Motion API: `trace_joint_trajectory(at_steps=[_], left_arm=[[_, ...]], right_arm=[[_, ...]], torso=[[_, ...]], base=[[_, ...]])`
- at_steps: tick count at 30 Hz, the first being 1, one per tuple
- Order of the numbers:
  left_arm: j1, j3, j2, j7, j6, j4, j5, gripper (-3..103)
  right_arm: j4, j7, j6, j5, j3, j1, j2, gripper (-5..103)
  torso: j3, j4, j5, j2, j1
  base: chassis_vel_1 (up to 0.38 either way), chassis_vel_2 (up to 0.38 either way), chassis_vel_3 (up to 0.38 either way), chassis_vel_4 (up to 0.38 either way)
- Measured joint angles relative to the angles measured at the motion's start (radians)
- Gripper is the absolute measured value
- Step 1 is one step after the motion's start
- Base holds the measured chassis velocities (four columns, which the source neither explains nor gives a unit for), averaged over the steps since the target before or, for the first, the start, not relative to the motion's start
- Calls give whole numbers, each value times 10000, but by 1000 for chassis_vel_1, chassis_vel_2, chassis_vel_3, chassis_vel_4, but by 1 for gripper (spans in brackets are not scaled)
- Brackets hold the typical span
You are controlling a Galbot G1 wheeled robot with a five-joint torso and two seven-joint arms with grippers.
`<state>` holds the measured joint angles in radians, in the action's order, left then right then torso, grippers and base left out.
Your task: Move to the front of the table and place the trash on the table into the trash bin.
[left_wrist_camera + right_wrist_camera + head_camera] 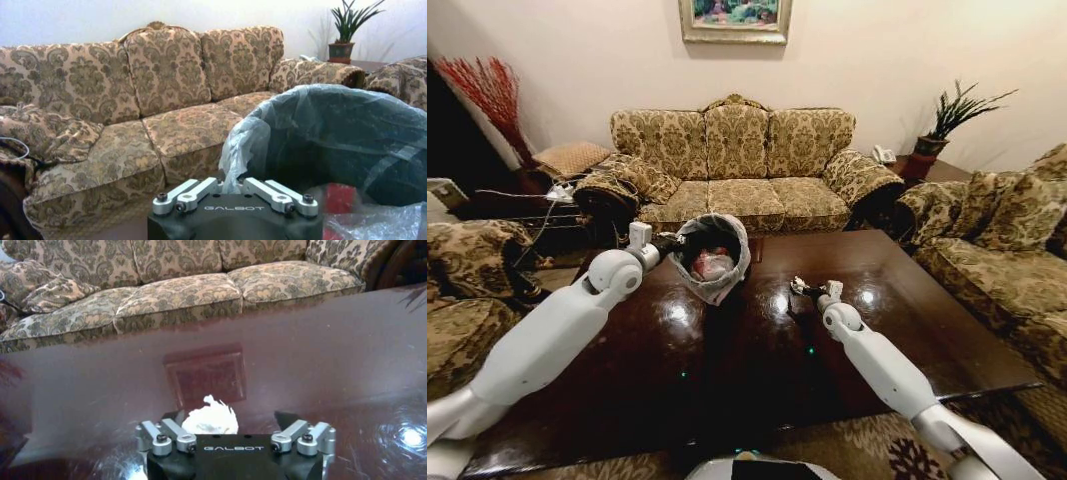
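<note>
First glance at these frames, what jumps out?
The trash bin, lined with a pale plastic bag, is held tipped above the table by the left gripper, its mouth facing the camera with red-and-white trash inside. To its right, the right gripper is low over the glossy tabletop with a white paper wad between its open fingers. A patterned sofa fills the background.

Glossy table (757, 350) (paper wad (211, 416) on top).
</note>
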<state>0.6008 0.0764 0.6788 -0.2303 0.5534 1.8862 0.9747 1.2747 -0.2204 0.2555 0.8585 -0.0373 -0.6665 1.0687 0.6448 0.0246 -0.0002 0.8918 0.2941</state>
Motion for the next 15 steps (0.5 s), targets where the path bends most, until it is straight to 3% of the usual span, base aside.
trace_joint_trajectory(at_steps=[2,3,7,9,15], left_arm=[[13,-6,8,7,-2,5,-2,3],[13,-6,8,7,-2,5,-2,3],[26,-5,-7,57,-30,8,-6,3],[26,1,-20,98,-43,-6,-18,3],[23,10,-27,151,-68,-16,-41,3]], right_arm=[[-216,137,-95,-81,44,46,100,82],[-216,137,-95,-81,44,46,100,82],[-489,352,-213,-219,76,71,240,60],[-523,388,-221,-242,75,77,269,60],[-668,319,-300,-251,77,122,416,33]], torso=[[0,0,0,0,1],[0,0,0,0,1],[0,0,1,0,0],[0,0,2,0,0],[0,1,1,0,1]], base=[[0,0,0,0],[0,0,0,0],[0,0,0,0],[0,0,0,0],[0,0,0,0]])
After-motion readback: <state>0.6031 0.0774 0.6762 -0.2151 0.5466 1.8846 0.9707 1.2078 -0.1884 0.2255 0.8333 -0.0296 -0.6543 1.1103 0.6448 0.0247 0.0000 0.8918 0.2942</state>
